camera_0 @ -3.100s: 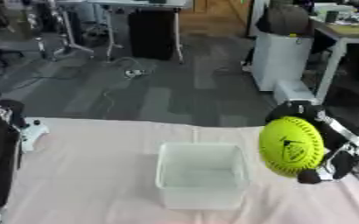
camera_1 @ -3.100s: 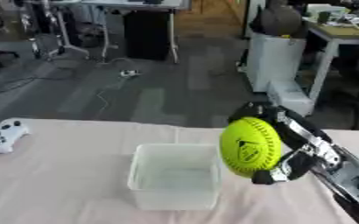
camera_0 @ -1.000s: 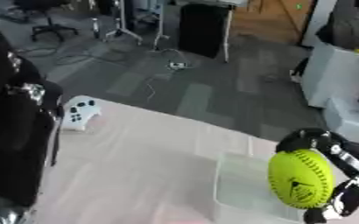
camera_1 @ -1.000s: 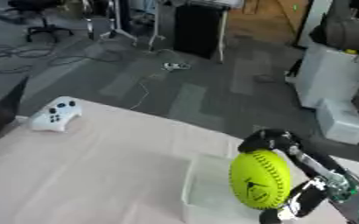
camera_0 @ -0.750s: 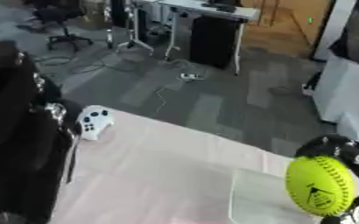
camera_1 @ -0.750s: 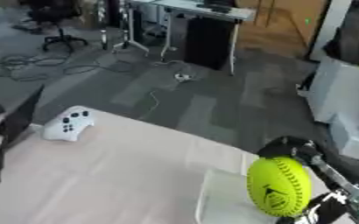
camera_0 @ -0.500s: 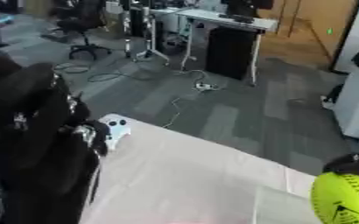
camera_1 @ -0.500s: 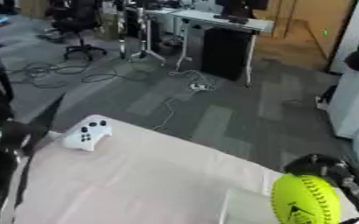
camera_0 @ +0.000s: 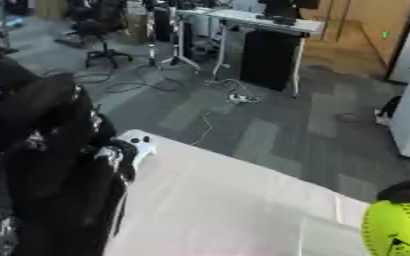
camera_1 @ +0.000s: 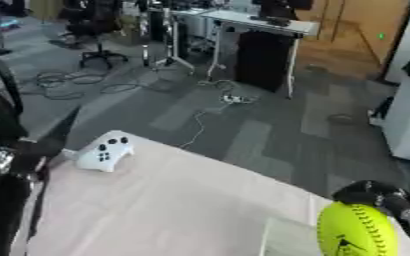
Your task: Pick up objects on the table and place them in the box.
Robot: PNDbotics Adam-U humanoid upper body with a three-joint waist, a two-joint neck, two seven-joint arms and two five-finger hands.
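Right hand [camera_1: 379, 194] at the lower right corner, fingers curled over the top of the ball [camera_1: 357, 231] and holding it; most of the hand is hidden behind the ball or cut off by the edge. Ball is yellow-green with dark stitching and a small dark mark, held above the box [camera_1: 283, 239]. Only a pale corner of the box shows at the bottom edge. Left arm [camera_0: 42, 165] fills the left side as a black mass, close to the camera; its hand cannot be made out. White controller [camera_1: 103, 151] lies on the pale table [camera_1: 173, 200] near the far left edge, well apart from the ball.
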